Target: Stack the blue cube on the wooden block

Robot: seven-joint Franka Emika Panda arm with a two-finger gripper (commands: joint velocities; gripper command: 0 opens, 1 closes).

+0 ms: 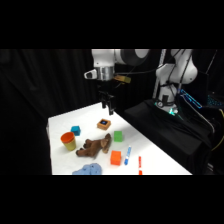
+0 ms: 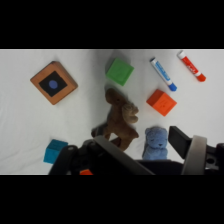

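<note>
Closest to the side camera sits a small blue plush toy [image 1: 88,169] at the counter's front edge, with a brown stuffed animal [image 1: 94,146] sprawled just behind it, so the middle of the white counter [image 1: 155,155] is pretty cluttered. The small teal-blue cube [image 1: 75,130] sits on the counter towards the left, next to an orange-and-yellow cup [image 1: 68,140], nothing on top of it or touching its sides as far as I can see, so it looks easy to grab from above. The low tan wooden block with the dark square mark [image 1: 103,123] lies flat further back, mark facing up, top free, which is what you'd want for a landing spot.

The gripper [image 1: 108,107] hangs high above the wooden block, holding nothing; it's spread wide open. Can't tell if it's started going for the cube yet. The green cube [image 1: 118,135] and orange cube [image 1: 116,157] are nearby lookalikes, and two markers [image 2: 163,74] lie off to the right.
</note>
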